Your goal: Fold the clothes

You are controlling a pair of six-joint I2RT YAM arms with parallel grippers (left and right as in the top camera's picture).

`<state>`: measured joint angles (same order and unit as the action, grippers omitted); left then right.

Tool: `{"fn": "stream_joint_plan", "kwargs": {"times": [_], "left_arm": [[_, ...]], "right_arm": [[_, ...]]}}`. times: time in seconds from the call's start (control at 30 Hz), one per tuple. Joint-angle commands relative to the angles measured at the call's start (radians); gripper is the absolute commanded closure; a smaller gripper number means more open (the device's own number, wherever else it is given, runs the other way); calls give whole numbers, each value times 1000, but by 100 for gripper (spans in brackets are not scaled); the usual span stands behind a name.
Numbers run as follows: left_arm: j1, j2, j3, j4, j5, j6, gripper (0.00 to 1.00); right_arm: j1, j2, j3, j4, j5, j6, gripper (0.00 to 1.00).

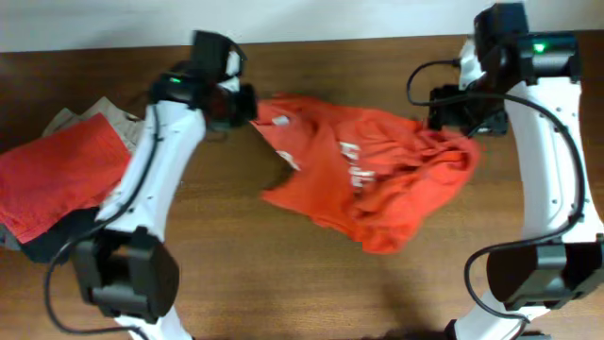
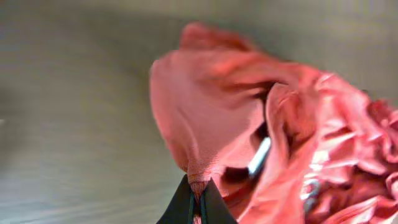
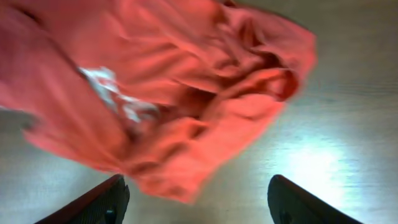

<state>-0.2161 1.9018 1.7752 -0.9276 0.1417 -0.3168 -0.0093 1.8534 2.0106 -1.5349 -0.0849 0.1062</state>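
Orange shirt (image 1: 368, 175) lies crumpled, folding seemingly barely begun; left end effector (image 2: 198, 194) pinches its edge, right end effector (image 3: 198, 186) gapes wide nearby.

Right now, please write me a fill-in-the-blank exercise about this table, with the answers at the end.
1. The left gripper is ____ on an edge of the orange shirt.
2. The right gripper stands ____, holding nothing.
3. The pile of clothes lies at the ____ end of the table.
Answers: shut; open; left.
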Motion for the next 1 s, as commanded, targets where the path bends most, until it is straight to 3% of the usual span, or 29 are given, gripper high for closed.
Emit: {"fn": "stream_joint_plan", "kwargs": {"times": [0.0, 0.13, 0.23, 0.33, 0.57, 0.73, 0.97], "left_arm": [[16, 2, -1, -38, -130, 69, 99], [21, 2, -1, -63, -259, 93, 99], [21, 2, -1, -67, -274, 99, 99], [21, 2, -1, -74, -274, 99, 99], [21, 2, -1, -80, -274, 99, 99], [21, 2, -1, -81, -274, 99, 99], [21, 2, -1, -80, -274, 99, 99]], "right_arm": [[4, 1, -99, 26, -74, -28, 24], [5, 1, -250, 121, -135, -71, 24], [19, 1, -342, 199, -284, -188, 24], [64, 1, -434, 282, -307, -185, 24], [206, 1, -609, 434, -217, 90, 23], [281, 1, -665, 499, 24, 410, 16], [283, 1, -753, 616, 38, 473, 21]]}}
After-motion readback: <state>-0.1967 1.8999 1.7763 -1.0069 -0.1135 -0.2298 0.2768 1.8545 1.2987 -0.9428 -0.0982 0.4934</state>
